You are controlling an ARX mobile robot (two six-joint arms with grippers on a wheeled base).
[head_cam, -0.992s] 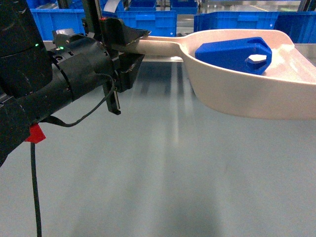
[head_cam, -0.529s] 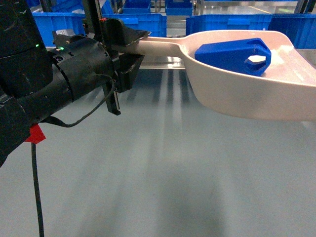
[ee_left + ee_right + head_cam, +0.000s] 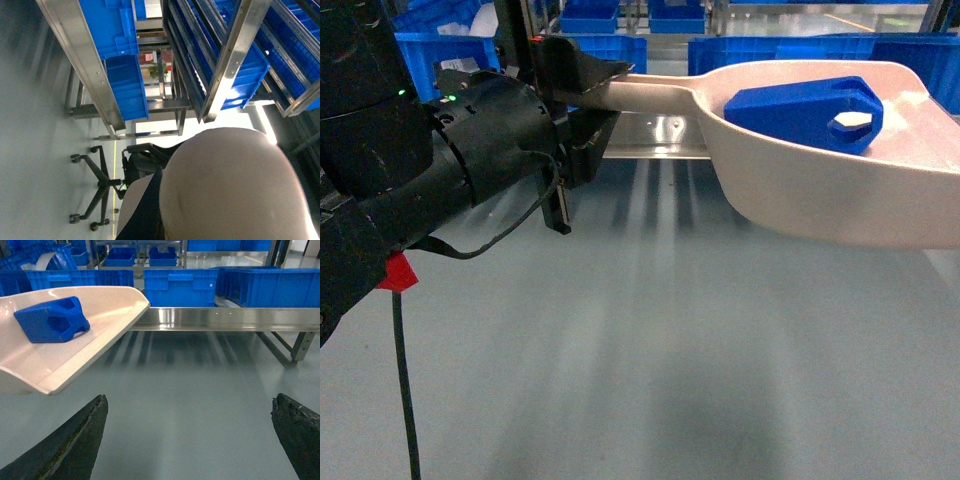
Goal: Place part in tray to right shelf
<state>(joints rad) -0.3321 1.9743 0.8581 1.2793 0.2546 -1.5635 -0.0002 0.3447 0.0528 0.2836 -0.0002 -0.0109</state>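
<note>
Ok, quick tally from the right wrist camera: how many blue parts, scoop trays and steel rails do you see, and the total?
Blue part: 1, lying in the tray
Scoop tray: 1
Steel rail: 1
Total: 3

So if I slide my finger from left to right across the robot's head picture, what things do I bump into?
Left arm → left gripper clamped on the handle → the tray → the blue part lying in its pan.
</note>
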